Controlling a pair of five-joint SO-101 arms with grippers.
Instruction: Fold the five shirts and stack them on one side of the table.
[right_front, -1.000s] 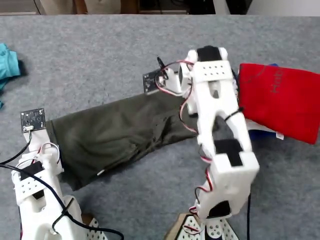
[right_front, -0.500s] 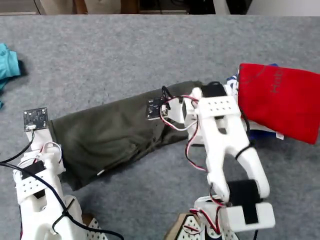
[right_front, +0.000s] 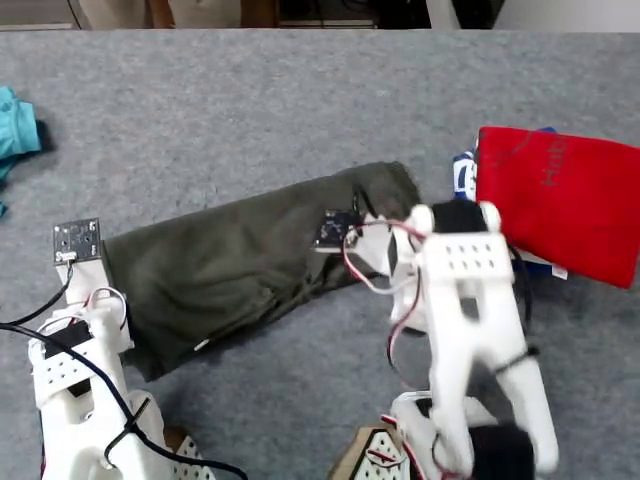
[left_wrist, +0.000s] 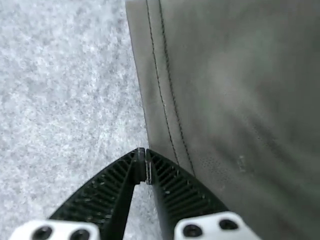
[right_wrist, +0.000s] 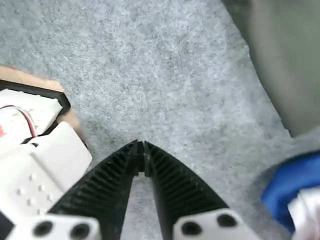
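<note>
Though it is folded narrow, the olive shirt (right_front: 230, 260) still shows deep creases near its middle. It lies as a long slanting band across the grey felt table (right_front: 200, 100). Its rumpled far end comes near the stack on the right side, where a red shirt (right_front: 560, 200) lies folded flat on a blue shirt (right_front: 463, 175). Two rows of dark stitching run along its hem. The left gripper (left_wrist: 141, 162) sits just beside that hem, fingers pressed together. The right gripper (right_wrist: 140, 150), likewise closed, hangs over bare felt near the shirt's other end. A teal shirt (right_front: 15, 130) is bunched at the left edge.
</note>
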